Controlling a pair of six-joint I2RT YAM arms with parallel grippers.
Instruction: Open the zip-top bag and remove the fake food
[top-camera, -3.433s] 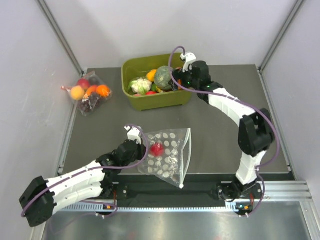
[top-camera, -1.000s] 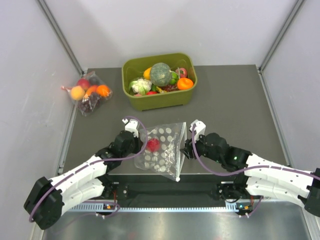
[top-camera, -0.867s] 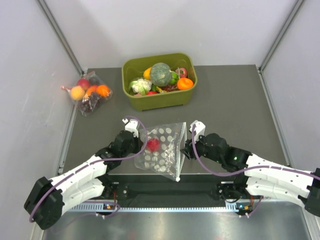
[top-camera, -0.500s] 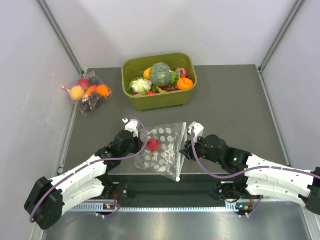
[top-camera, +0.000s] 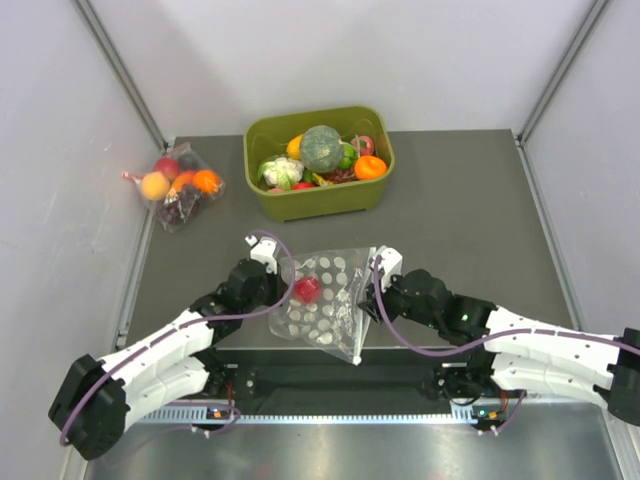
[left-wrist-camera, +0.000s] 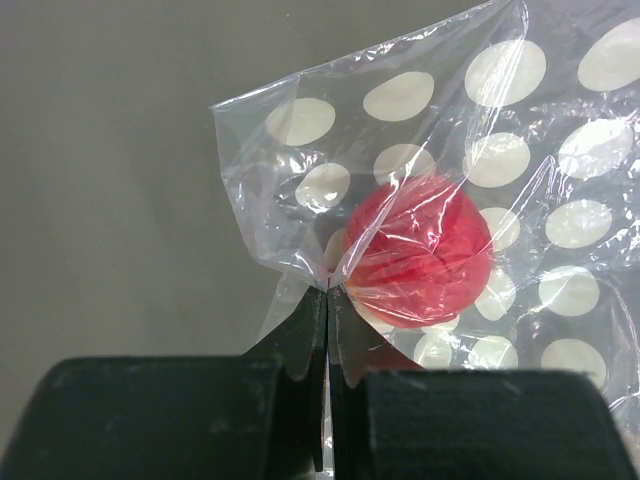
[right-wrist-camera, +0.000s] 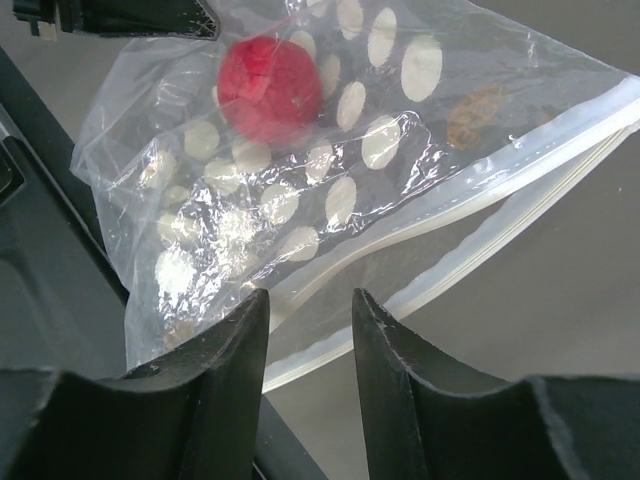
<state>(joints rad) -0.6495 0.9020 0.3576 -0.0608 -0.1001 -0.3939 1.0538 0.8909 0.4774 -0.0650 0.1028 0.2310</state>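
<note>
Nearest the arm bases, the left end effector (left-wrist-camera: 327, 297) is pressed together on a fold of film at the closed left corner of the zip-top bag (top-camera: 328, 300). This holds the bag partly up off the counter (top-camera: 460, 220). One red fruit (left-wrist-camera: 420, 250) sits inside, just beyond that pinch.

The right end effector (right-wrist-camera: 308, 305) is spread, with nothing between its fingers that it grips. The zip strip (right-wrist-camera: 520, 190) lies straight ahead of it on the bag's right side. The strip's long axis runs from the near edge away toward the tub, and its lips look already parted. The right arm is plainly the nearer one to that mouth. The near end of the strip seems to dip between the fingers, though contact is hard to judge through the clear film.

Compared with a few seconds ago, the right arm has come back from the tub to the bag's mouth. It has crept slightly closer in the last half second, and the bag has hardly changed.

Farther off, the green tub (top-camera: 320, 203) holds the pumpkin (top-camera: 322, 147) and an orange fruit (top-camera: 370, 167). A dotless bag (top-camera: 180, 185) lies at far left.
</note>
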